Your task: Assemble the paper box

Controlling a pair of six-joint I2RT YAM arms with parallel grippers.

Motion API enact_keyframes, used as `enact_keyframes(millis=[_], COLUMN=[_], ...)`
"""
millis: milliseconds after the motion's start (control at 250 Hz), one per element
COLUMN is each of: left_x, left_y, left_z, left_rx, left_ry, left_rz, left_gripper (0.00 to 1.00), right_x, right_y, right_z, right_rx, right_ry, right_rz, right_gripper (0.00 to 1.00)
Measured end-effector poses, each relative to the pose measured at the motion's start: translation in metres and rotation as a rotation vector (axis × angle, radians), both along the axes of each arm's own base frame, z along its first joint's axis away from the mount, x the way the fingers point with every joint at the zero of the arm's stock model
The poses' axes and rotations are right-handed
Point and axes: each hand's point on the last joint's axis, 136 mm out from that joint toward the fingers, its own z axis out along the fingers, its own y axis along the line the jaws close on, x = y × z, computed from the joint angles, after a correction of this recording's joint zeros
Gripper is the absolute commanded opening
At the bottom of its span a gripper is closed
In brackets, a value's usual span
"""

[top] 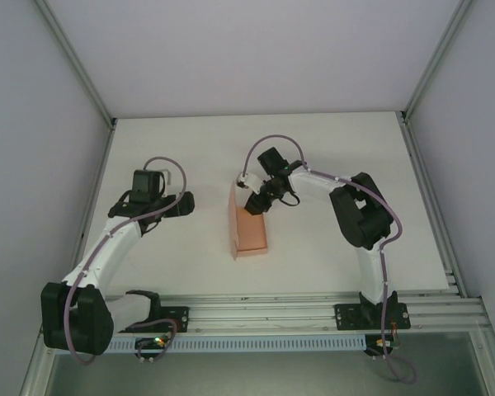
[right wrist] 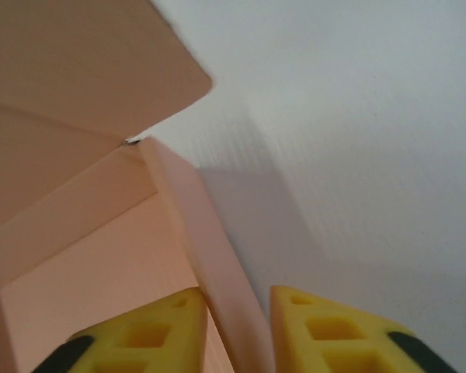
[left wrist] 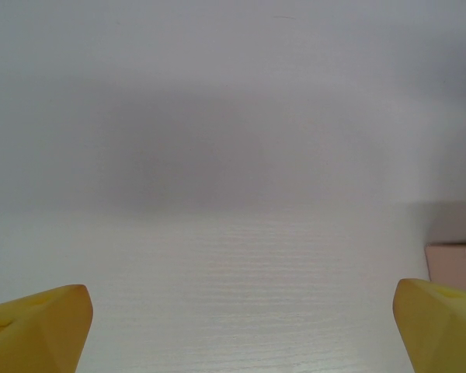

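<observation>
Yellow fingers point(right wrist: 140, 338) of the right pincer point(right wrist: 237, 342) pinch one upright wall of the paper box point(top: 252, 235), mid counter point(top: 173, 148), long axis running near-to-far; left pincer point(left wrist: 241, 326) hangs wide open, empty, well apart leftward.

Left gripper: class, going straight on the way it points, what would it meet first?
Probably the bare white table top, though depth is unclear; the salmon-pink cardboard box lies beside the line of the left gripper.

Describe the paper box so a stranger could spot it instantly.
Start at the white table ahead of both arms. Near its middle, under the right hand, sits the paper box. It is the sole salmon-pink thing there, a half-folded cardboard shell with one wall in that hand's grip.
</observation>
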Motion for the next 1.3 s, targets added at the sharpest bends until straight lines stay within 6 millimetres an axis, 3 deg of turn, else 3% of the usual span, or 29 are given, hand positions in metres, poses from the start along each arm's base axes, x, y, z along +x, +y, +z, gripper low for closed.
enact_keyframes(millis=[84,220,339,507,735,791,950,1090,1202,1298], left_x=[0.001,0.002,0.003,0.009,0.014,0.013,0.008,-0.005,-0.020,-0.025], left_y=[0.000,0.000,0.000,-0.002,-0.014,-0.018,-0.030,-0.057,-0.086,-0.102], left_z=[0.000,0.001,0.002,0.008,0.018,0.019,0.019,0.022,0.023,0.025], left_rx=[-0.002,-0.009,-0.020,-0.044,-0.101,-0.115,-0.137,-0.131,-0.101,-0.074], left_ry=[-0.002,-0.003,-0.009,-0.036,-0.076,-0.076,-0.066,-0.073,-0.092,-0.105], left_rz=[0.002,0.011,0.028,0.040,-0.003,-0.017,-0.081,-0.238,-0.415,-0.527], left_gripper=[1.00,1.00,1.00,1.00,1.00,1.00,1.00,1.00,1.00,0.99], right_x=[-0.002,-0.001,0.000,-0.016,-0.052,-0.056,-0.056,-0.057,-0.059,-0.052], right_y=[-0.006,-0.023,-0.047,-0.072,-0.082,-0.079,-0.079,-0.083,-0.090,-0.099], right_z=[-0.005,-0.003,0.003,0.009,0.005,0.009,0.038,0.076,0.096,0.107], right_rx=[-0.021,-0.078,-0.166,-0.269,-0.326,-0.313,-0.236,-0.154,-0.122,-0.108], right_ry=[-0.009,-0.076,-0.152,-0.198,-0.175,-0.170,-0.194,-0.262,-0.319,-0.339], right_rz=[-0.052,-0.217,-0.463,-0.835,-1.080,-1.100,-1.123,-1.057,-0.939,-0.836], right_gripper=[0.08,0.04,0.05,0.07,0.19,0.32,0.43,0.82,1.00,1.00])
